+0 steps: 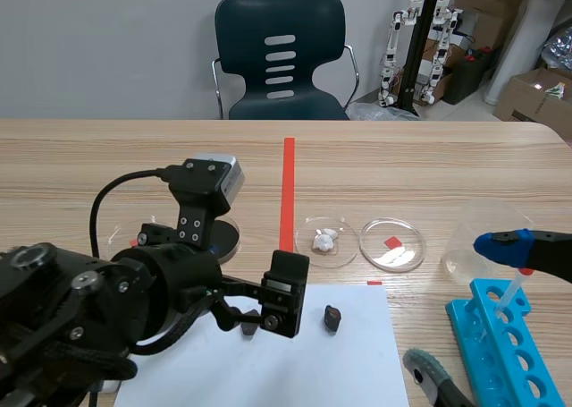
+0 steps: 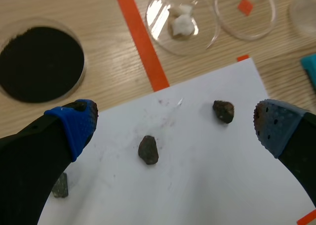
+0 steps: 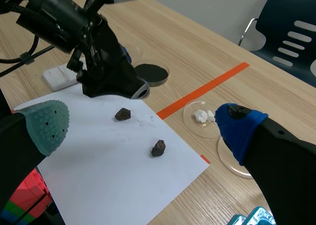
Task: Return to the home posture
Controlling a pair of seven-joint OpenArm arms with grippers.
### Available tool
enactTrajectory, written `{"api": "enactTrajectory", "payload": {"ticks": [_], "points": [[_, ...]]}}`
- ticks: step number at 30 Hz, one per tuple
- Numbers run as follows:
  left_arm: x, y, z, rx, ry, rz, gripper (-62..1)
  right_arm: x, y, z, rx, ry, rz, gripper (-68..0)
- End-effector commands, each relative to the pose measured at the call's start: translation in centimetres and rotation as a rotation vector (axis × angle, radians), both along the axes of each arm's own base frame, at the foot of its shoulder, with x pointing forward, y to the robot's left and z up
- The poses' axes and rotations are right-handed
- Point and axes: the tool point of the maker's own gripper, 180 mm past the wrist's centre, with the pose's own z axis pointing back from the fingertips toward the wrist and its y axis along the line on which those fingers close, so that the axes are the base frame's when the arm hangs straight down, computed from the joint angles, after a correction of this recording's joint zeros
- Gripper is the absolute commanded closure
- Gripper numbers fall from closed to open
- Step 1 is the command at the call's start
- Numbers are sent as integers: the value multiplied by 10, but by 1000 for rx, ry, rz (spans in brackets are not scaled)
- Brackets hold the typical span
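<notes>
My left gripper [image 2: 173, 131] hangs open above a white sheet of paper [image 2: 207, 185], its blue pads wide apart. Under it lie two dark rocks, one [image 2: 148, 150] between the fingers and one [image 2: 223, 111] nearer the right finger. A small grey stone [image 2: 60, 185] sits beside the left finger. In the scene view the left gripper [image 1: 268, 309] is low over the paper [image 1: 340, 362]. My right gripper [image 3: 143, 123] is open and holds nothing. It is raised at the table's right side [image 1: 465, 309], looking across at both rocks [image 3: 123, 114] [image 3: 158, 148] and the left arm [image 3: 98, 62].
Four petri dishes stand beyond the paper: one with black powder [image 1: 219, 233], one with white lumps [image 1: 326, 240], two with a red chip [image 1: 391, 243]. A blue tube rack [image 1: 505, 344] and a clear beaker [image 1: 483, 233] stand at the right. A chair [image 1: 281, 54] is behind the table.
</notes>
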Motion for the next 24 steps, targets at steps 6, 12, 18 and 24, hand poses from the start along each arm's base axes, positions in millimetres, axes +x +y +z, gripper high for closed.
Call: {"api": "enactTrajectory", "payload": {"ticks": [6,12,18,24], "points": [[-1,20,32,-67,-160,-55,-623,3,0,7,19,-20,-1,-621],[-11,55,51,-59,-252,-69,-623,3,0,7,19,-20,-1,-621],[-27,94,60,-31,-282,-20,-623,3,0,7,19,-20,-1,-621],[-53,108,69,-29,-297,-76,-623,3,0,7,19,-20,-1,-621]]}}
